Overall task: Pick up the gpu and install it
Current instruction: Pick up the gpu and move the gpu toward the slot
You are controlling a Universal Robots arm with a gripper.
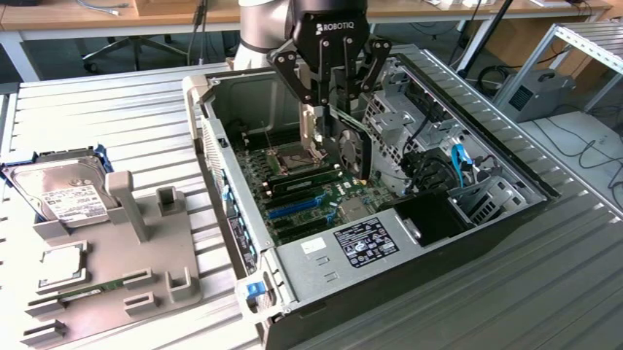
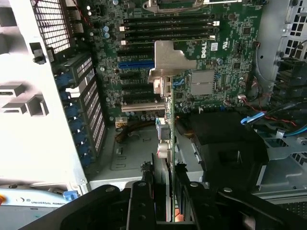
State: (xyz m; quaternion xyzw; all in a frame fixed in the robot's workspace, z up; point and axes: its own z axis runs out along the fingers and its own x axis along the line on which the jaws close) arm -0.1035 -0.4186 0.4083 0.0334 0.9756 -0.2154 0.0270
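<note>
The gripper is clamped on the gpu, holding the thin dark card on edge inside the open computer case, just above the green motherboard. The card's bent grey metal bracket points toward the memory slots. Around it stand long black memory slots, a blue expansion slot and a square silver heatsink. A boxy metal power supply with a dark label lies at the case's near end, with blue cables toward the exterior view's right. Well apart, on the ribbed table at the exterior view's left, a grey moulded fixture carries a silver hard drive.
</note>
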